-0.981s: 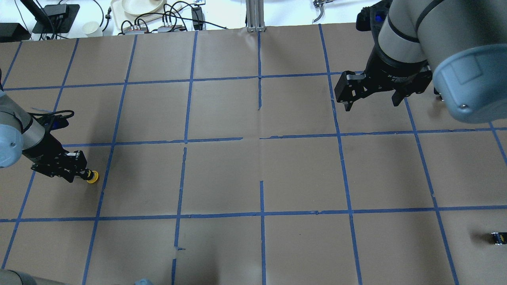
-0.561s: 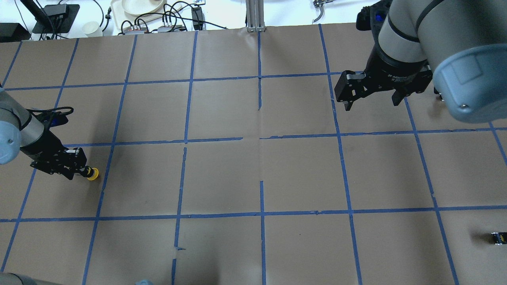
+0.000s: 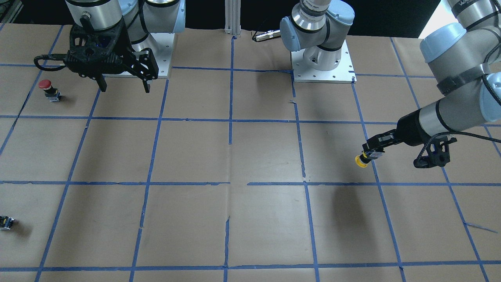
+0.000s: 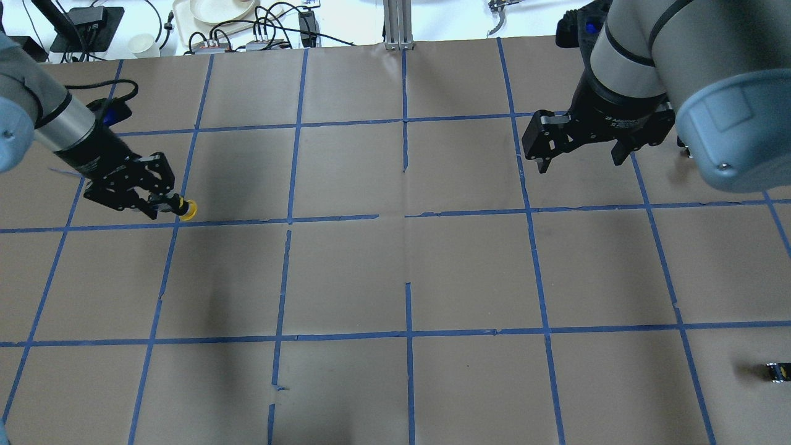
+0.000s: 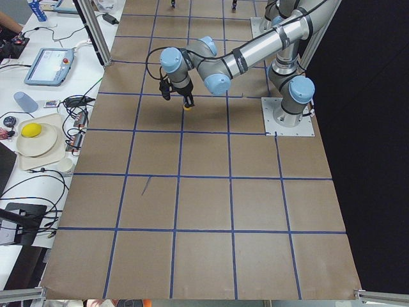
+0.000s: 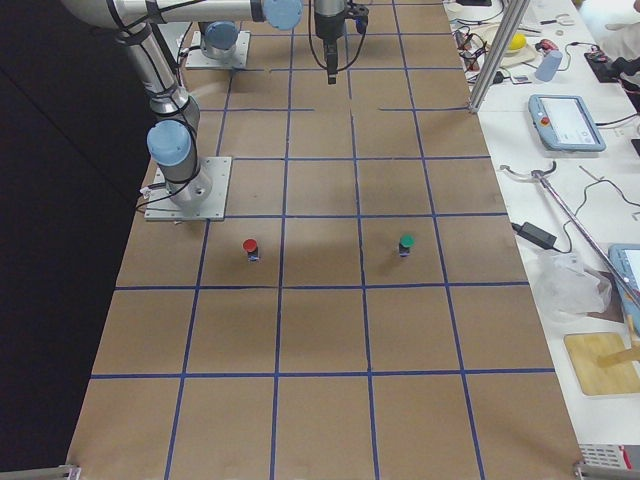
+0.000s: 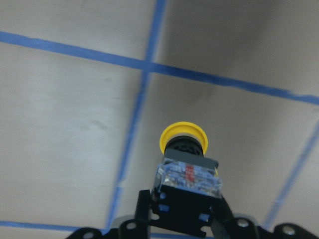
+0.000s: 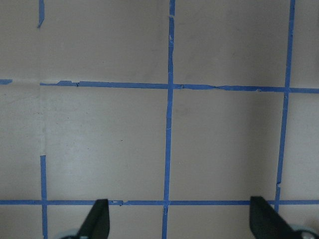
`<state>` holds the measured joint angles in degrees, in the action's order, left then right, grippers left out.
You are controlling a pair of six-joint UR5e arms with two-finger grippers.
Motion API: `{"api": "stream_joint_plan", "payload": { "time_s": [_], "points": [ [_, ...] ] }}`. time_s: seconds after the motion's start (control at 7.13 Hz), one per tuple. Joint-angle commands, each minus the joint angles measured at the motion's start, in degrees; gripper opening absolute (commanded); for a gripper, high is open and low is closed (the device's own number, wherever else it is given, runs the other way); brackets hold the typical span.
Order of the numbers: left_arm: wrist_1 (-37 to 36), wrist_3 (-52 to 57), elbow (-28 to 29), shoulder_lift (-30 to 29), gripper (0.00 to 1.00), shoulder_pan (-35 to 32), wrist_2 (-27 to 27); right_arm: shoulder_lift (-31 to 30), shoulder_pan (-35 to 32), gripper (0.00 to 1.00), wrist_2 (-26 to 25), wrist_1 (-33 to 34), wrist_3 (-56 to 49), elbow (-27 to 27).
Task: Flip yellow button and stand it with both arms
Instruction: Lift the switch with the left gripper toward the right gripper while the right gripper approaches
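The yellow button [image 4: 187,211] is held by its black-and-grey body in my left gripper [image 4: 167,207], which is shut on it. It hangs above the brown paper table with its yellow cap pointing away from the fingers, toward the table's middle. It also shows in the front-facing view [image 3: 360,161] and in the left wrist view [image 7: 183,139], where the gripper [image 7: 184,211] clamps the body. My right gripper [image 4: 578,162] is open and empty, hovering far off over the right back of the table; it also shows in the front-facing view [image 3: 125,89] and the right wrist view [image 8: 179,219].
A red-capped button [image 3: 46,84] stands near the right arm's base plate [image 3: 162,58]. A green-capped button [image 6: 406,243] stands farther out. Its small black body shows at the top view's right edge. Blue tape lines grid the paper.
My left gripper has lifted the yellow button and carried it toward the table's far side and a little to the right. The right arm has not moved.
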<state>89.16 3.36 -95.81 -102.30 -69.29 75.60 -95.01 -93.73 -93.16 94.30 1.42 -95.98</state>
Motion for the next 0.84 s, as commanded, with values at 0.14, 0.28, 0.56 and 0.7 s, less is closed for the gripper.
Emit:
{"api": "stream_joint_plan", "payload": {
  "time_s": [0.14, 0.28, 0.56, 0.7],
  "points": [
    [8.0, -12.2, 3.4, -0.2, 0.0, -7.2, -25.9, -0.3, 2.7, 1.0, 0.2, -0.5, 0.9, 0.4],
    [8.0, -14.5, 2.9, -0.2, 0.01, -8.8, -32.5, -0.9, 4.8, 1.0, 0.3, -1.1, 0.8, 0.8],
    [15.0, -15.0, 1.9, 0.3, 0.01, -10.2, -49.0, -1.0, 8.3, 1.0, 9.1, -1.1, 1.0, 1.8],
    [17.6, -15.1, 1.9, 1.0, 0.01, -11.6, -54.5, -1.0, 11.8, 1.0, 16.0, -2.2, 1.0, 1.9]
  ]
}}
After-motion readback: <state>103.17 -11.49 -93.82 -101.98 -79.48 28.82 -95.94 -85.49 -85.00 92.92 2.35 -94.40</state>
